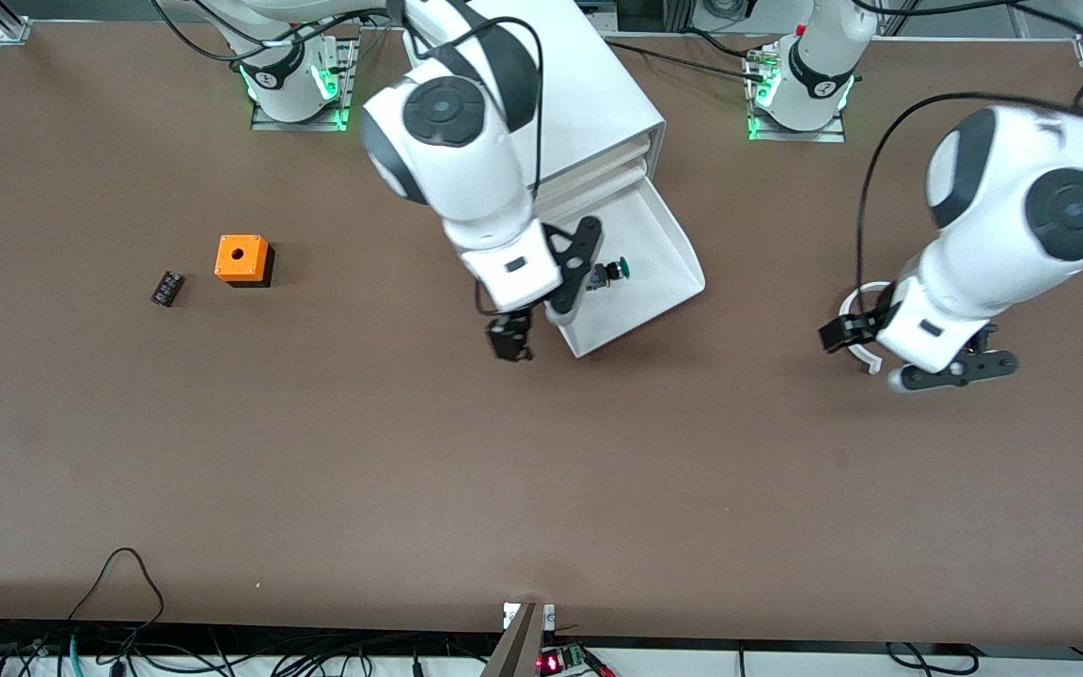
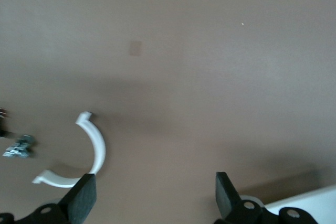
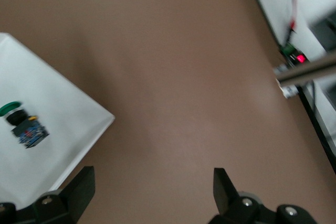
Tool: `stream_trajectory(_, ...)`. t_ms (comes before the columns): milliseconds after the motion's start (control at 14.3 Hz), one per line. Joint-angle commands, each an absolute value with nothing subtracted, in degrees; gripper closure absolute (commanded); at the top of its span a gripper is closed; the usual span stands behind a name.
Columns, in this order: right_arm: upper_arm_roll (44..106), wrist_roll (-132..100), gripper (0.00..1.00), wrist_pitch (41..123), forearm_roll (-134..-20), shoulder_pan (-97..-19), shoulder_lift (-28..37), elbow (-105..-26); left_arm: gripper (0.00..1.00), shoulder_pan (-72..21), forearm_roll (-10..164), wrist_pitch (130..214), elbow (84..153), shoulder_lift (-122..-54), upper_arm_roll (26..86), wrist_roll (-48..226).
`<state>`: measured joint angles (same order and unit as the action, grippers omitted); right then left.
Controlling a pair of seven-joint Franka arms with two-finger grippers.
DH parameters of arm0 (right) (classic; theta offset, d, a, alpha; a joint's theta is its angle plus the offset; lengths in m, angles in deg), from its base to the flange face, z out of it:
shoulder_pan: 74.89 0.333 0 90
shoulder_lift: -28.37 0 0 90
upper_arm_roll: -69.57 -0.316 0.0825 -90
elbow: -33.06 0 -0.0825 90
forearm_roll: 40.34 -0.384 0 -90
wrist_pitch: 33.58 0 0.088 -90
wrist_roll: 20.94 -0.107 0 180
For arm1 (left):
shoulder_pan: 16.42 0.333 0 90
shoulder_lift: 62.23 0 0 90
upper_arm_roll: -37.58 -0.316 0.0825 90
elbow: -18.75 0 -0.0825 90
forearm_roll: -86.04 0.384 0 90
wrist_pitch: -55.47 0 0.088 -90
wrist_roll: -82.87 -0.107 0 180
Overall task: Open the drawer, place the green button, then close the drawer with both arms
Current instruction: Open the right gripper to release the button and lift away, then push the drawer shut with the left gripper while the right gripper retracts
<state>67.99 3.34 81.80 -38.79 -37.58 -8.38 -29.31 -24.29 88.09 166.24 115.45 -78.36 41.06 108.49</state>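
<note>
Lying in drawer (image 1: 668, 249): button (image 1: 609, 273); no writing legible | right hand (image 3: 152, 195) spread | left hand (image 2: 155, 195) spread

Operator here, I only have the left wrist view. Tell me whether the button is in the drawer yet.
Observer: Yes. The button lies in the pulled-out drawer.
Operator: Report the right pincer.
Observer: The right pincer is open, over the table at the drawer's front corner, holding nothing.
Operator: Say what else is out there.
Observer: An orange box and a small black part sit toward the right arm's end of the table.
</note>
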Motion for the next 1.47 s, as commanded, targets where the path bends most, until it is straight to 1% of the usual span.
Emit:
stream_trajectory(0,69.92,-10.09,0.00,81.47,-39.02,-39.54,-4.86,-33.99,0.00,-25.91,88.67,172.33,118.84,-80.15,41.71,116.34)
stream_trajectory(140,70.01,-17.66,0.00,81.38,-39.02,-42.27,-2.58,-37.06,0.00,-26.27,88.67,179.01,123.40,-80.33,43.73,120.64)
stream_trajectory(280,70.01,-28.00,0.00,79.37,-39.02,-45.43,0.84,-42.24,0.00,-27.40,88.67,182.89,125.71,-81.99,44.00,124.52)
stream_trajectory(350,69.92,-35.02,0.00,76.75,-39.11,-46.92,2.51,-44.26,0.00,-28.19,88.67,184.04,126.23,-83.14,44.17,126.19)
stream_trajectory(490,69.84,-48.74,0.00,68.76,-39.11,-48.86,3.84,-45.42,0.00,-29.95,88.67,186.67,126.77,-85.16,44.18,130.40)
stream_trajectory(560,69.92,-51.94,0.00,67.07,-38.76,-49.31,4.11,-45.60,0.00,-30.83,88.67,188.17,126.77,-87.08,44.18,132.60)
stream_trajectory(630,69.92,-52.58,0.00,66.01,-38.67,-50.79,5.24,-46.04,0.00,-31.45,88.67,190.27,126.77,-88.58,44.18,134.36)
stream_trajectory(840,69.66,-51.97,0.00,65.29,-38.67,-59.56,8.85,-48.59,0.00,-34.52,88.59,193.01,127.38,-91.49,44.26,137.27)
stream_trajectory(1049,69.48,-48.21,0.00,64.24,-38.58,-66.26,10.87,-48.68,0.00,-36.37,85.70,197.48,131.15,-91.41,45.76,137.37)
stream_trajectory(1189,69.40,-46.96,0.00,63.28,-39.11,-69.95,12.98,-50.33,0.00,-36.64,80.79,197.67,131.95,-91.23,46.63,137.37)
stream_trajectory(1259,68.87,-46.87,0.00,63.36,-39.11,-71.62,14.90,-51.83,0.00,-36.55,77.89,197.59,132.47,-90.88,48.29,137.37)
stream_trajectory(1329,66.95,-45.65,0.00,63.01,-39.11,-74.07,16.49,-52.80,0.00,-36.55,76.38,197.32,133.00,-90.79,48.74,137.19)
stream_trajectory(1399,65.02,-43.73,0.00,59.27,-38.85,-75.75,17.38,-52.81,0.00,-36.55,76.11,197.06,133.88,-90.27,51.01,137.02)
